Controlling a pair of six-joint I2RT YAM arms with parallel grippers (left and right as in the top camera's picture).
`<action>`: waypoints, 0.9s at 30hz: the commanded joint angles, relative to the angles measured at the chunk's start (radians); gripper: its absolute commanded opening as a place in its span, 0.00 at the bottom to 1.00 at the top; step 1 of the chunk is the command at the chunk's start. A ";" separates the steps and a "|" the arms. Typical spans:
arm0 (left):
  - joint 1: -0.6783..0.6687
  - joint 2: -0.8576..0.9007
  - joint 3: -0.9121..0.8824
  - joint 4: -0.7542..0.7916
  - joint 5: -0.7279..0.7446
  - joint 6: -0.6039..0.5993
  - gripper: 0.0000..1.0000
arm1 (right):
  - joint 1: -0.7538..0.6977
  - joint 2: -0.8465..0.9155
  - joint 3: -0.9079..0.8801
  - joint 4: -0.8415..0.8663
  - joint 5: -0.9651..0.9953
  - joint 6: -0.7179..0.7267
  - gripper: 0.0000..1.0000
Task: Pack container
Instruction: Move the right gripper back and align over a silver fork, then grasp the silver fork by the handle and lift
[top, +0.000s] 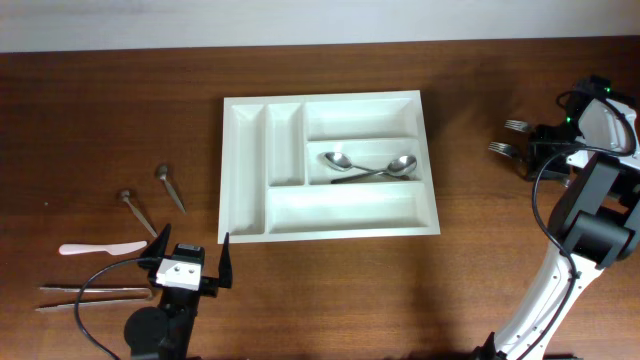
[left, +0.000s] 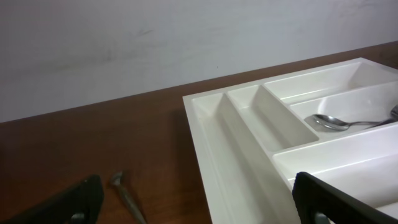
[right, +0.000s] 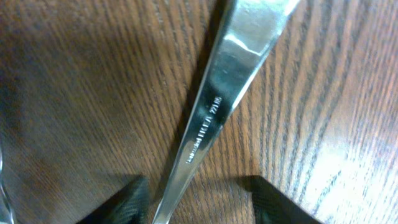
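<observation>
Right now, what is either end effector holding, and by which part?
Nothing yet. The left end effector is open; the right end effector straddles a fork handle without clamping it.

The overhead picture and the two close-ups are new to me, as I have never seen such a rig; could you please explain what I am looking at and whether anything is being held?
It is a table with two robot arms. The overhead picture looks straight down. The other two come from a camera on each arm's wrist.

In the middle lies a white cutlery tray with two spoons in its middle long compartment. On the left lie two small brownish utensils, a pale spreader and a pair of thin tongs. On the right lie two forks.

The left end effector stands open and empty, facing the tray. The right end effector is down at the forks, with its fingers on either side of a shiny metal handle, not visibly clamped on it.
</observation>
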 joint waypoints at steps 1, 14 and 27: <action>0.006 -0.009 -0.009 0.003 -0.004 0.010 0.99 | 0.010 0.048 -0.001 -0.008 0.010 0.013 0.46; 0.006 -0.009 -0.009 0.003 -0.004 0.010 0.99 | 0.010 0.048 -0.001 -0.009 0.010 0.012 0.14; 0.006 -0.009 -0.009 0.003 -0.004 0.010 0.99 | 0.013 0.047 0.018 -0.027 -0.013 -0.069 0.04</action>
